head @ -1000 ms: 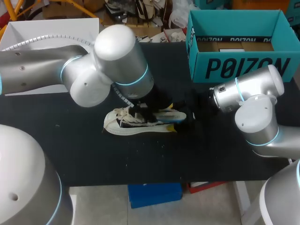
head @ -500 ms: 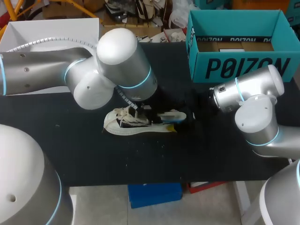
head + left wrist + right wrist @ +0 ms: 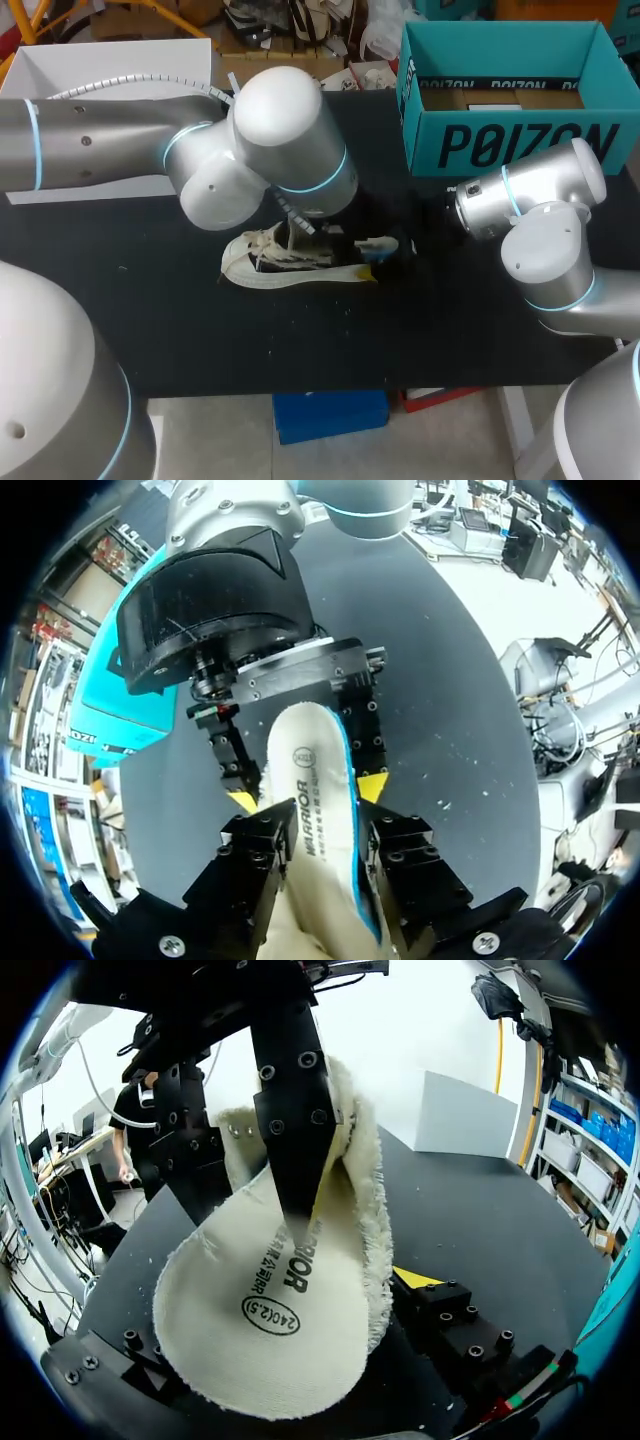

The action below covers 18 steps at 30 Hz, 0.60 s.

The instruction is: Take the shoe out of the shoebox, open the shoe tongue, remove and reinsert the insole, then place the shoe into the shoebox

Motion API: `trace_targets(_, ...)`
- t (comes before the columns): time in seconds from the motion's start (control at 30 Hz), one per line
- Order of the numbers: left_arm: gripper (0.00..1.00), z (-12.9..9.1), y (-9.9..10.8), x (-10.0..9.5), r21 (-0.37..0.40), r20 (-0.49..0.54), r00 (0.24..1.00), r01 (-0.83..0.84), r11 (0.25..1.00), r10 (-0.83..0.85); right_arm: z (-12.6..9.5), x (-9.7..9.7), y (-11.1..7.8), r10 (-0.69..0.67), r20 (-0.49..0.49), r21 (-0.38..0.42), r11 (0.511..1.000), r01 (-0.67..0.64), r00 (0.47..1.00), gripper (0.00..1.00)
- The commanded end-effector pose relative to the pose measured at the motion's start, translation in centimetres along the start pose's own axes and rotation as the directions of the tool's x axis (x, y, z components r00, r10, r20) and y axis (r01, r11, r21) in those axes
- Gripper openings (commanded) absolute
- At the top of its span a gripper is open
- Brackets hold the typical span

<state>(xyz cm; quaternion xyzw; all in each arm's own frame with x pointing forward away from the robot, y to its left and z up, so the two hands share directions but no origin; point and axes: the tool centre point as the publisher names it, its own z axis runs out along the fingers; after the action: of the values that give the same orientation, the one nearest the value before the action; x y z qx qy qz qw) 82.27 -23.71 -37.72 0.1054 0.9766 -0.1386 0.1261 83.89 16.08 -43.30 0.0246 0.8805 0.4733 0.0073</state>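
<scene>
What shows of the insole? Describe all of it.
The insole is cream-white with a blue rim, dark print on its smooth face and a fuzzy edge. It is bowed along its length, raised over the black table by the shoe. The left end effector pinches it between its fingers; its rounded end lies at the right end effector.

left arm point(image 3: 250, 150) stretched past mid-table, wrist tipped down | left gripper point(image 3: 308, 794) pinching the insole point(image 3: 310, 740) from both sides | right arm point(image 3: 540, 220) folded low, wrist pointing inward | right gripper point(image 3: 275, 1310) spread wide, nose-to-nose with the left one
</scene>
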Motion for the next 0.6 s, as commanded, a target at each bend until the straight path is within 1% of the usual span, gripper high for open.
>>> trace_targets(0.03, 0.33, 0.5, -0.2, -0.2, 0.000, 0.006, 1.000, 0.000, 1.000, 0.000, 0.1, -0.1, -0.1, 0.001, 0.000, 0.003, 1.000, -0.001, 1.000, 0.00)
trace_targets(0.07, 0.27, 0.5, -0.3, -0.2, 0.000, 0.010, 1.000, 0.002, 1.000, -0.002, 0.1, -0.1, -0.1, 0.001, 0.000, 0.003, 1.000, -0.001, 1.000, 0.00)
trace_targets(0.1, 0.15, 0.5, -0.2, -0.3, -0.001, 0.012, 1.000, 0.003, 1.000, -0.003, 0.1, -0.1, -0.1, 0.001, 0.000, 0.003, 1.000, -0.001, 1.000, 0.00)
trace_targets(0.13, 0.06, 0.5, -0.2, -0.3, -0.001, 0.013, 1.000, 0.005, 1.000, -0.005, 0.1, -0.1, -0.1, 0.001, 0.000, 0.003, 1.000, -0.001, 1.000, 0.00)
trace_targets(0.17, 0.00, 0.5, -0.2, -0.3, -0.005, 0.016, 1.000, 0.009, 1.000, -0.009, 0.1, -0.1, -0.1, 0.001, 0.000, 0.003, 1.000, -0.001, 1.000, 0.00)
trace_targets(0.3, 0.00, 0.6, -0.2, -0.4, -0.014, 0.021, 1.000, 0.019, 1.000, -0.019, 0.1, -0.1, -0.1, 0.001, 0.000, 0.003, 1.000, -0.001, 1.000, 0.00)
trace_targets(0.37, 0.00, 0.2, -0.2, -0.2, -0.014, 0.020, 1.000, 0.020, 1.000, -0.020, 0.1, -0.1, -0.1, 0.001, 0.000, 0.003, 1.000, -0.001, 1.000, 0.00)
trace_targets(0.5, 0.00, -1.6, -0.2, 0.3, 0.004, 0.009, 1.000, 0.000, 1.000, 0.000, 0.1, -0.1, -0.1, 0.001, 0.000, 0.003, 1.000, -0.001, 1.000, 0.00)
trace_targets(0.6, 0.00, -3.7, -0.3, 1.4, 0.050, -0.006, 1.000, -0.021, 0.999, 0.022, 0.1, -0.1, -0.1, 0.001, 0.000, 0.003, 1.000, -0.001, 1.000, 0.00)
